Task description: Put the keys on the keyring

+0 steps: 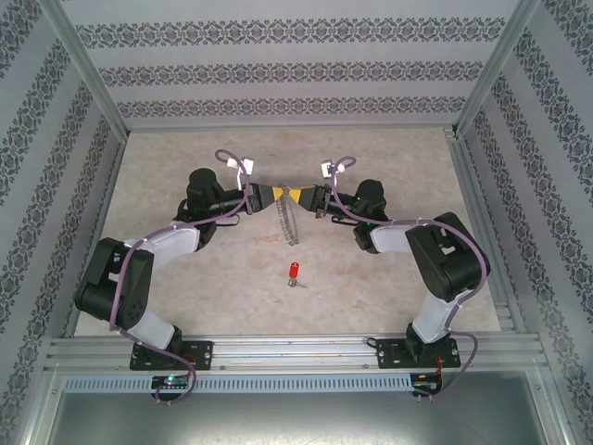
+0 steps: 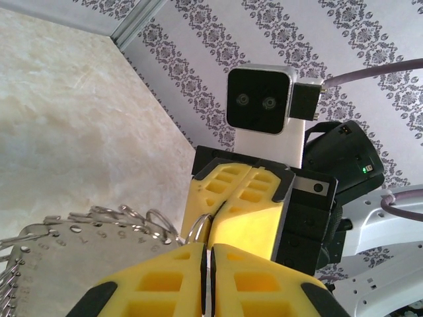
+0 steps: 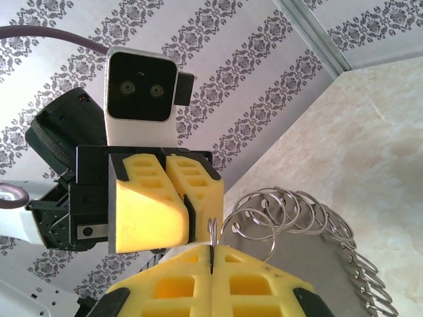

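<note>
The keyring (image 1: 289, 222), a grey plate edged with several small silver rings, hangs above the table's middle between my two grippers. My left gripper (image 1: 277, 197) and right gripper (image 1: 307, 197) meet tip to tip, the right one shut on a small ring at its top, the left one still slightly open. In the left wrist view that ring (image 2: 197, 229) runs from my left gripper (image 2: 208, 264) into the right fingers (image 2: 251, 218), with the plate (image 2: 66, 264) to the left. In the right wrist view the ring (image 3: 213, 228) rises from my right gripper (image 3: 211, 257). The red-headed key (image 1: 294, 272) lies on the table, apart from both.
Patterned walls (image 1: 287, 65) enclose the beige table (image 1: 389, 158) on three sides. An aluminium rail (image 1: 296, 352) with both arm bases runs along the near edge. Both arms bend inward, leaving the key in the open between them.
</note>
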{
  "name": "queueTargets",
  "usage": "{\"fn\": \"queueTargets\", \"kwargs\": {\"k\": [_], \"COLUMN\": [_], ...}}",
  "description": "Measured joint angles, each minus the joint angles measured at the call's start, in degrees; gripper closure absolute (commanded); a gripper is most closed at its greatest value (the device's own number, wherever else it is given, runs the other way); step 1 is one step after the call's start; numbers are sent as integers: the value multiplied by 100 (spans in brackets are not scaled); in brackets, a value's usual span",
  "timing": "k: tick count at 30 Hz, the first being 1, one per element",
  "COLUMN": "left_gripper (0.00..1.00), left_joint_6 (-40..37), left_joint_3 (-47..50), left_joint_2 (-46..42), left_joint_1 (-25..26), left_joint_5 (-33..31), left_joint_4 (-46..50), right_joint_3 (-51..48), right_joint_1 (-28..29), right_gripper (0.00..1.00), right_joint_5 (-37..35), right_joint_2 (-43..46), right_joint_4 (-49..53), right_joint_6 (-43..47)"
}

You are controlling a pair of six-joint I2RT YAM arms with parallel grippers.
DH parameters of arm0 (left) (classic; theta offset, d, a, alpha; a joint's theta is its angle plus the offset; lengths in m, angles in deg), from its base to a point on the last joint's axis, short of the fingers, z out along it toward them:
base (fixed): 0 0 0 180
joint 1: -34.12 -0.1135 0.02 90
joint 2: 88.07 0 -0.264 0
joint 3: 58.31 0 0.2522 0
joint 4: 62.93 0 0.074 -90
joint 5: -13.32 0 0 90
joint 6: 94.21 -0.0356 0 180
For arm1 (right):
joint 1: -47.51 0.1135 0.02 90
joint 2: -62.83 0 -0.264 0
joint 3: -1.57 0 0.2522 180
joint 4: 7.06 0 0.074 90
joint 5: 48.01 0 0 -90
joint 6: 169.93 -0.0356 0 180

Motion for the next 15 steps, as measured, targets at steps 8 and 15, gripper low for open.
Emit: {"fn": "queueTargets", "kwargs": {"k": [8,15], "left_gripper": [87,86], "left_joint_6": [28,76], "left_joint_3": [-2,-24], "left_joint_2": [68,221], "left_joint_1": [74,116], "left_joint_5": [2,22], "left_joint_4": [-74,-166], "right_joint_3": [4,22], "right_joint_1": [0,-2], "right_gripper": [100,100], "right_joint_5": [0,-2], "right_joint_2": [-66,-122], "right_joint_4": [-76,-142], "right_joint_6": [-103,-127]}}
